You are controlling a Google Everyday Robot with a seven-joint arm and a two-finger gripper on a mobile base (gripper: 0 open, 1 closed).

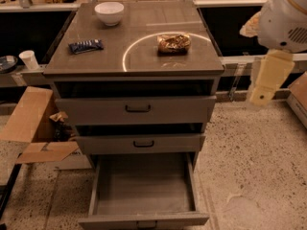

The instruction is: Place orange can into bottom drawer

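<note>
Orange can (173, 43) first: it sits untouched on the cabinet top (96, 63), well to the left of the gripper (261, 96) and a little above its level in the camera view, inside a bright ring of light on the surface.

Working from the far left toward the gripper, a paper cup (29, 59) and an open cardboard box (29, 116) lie farthest from it, off the cabinet altogether. Closer in are a dark blue snack bar (86, 46) and a white bowl (109, 12), both beyond the can from the gripper's side and well apart from it. The bottom drawer (144, 186) stands pulled out, below and to the left of the gripper, its floor bare. The two drawers above it, the upper (138, 109) and the middle (144, 143), are only slightly out.

The gripper hangs in the air off the cabinet's right side, near no object and carrying nothing I can see (whether it is spread or closed, I cannot tell).

By my reading the task is at its opening step, the reach for the can, with nothing picked up yet. The next move calls for travel left and up over the cabinet's right edge, then a descent onto the can. Its crumpled, bumpy shape (hardly a neat cylinder) suggests the grip should close across the narrower width. The open drawer needs no preparation.
</note>
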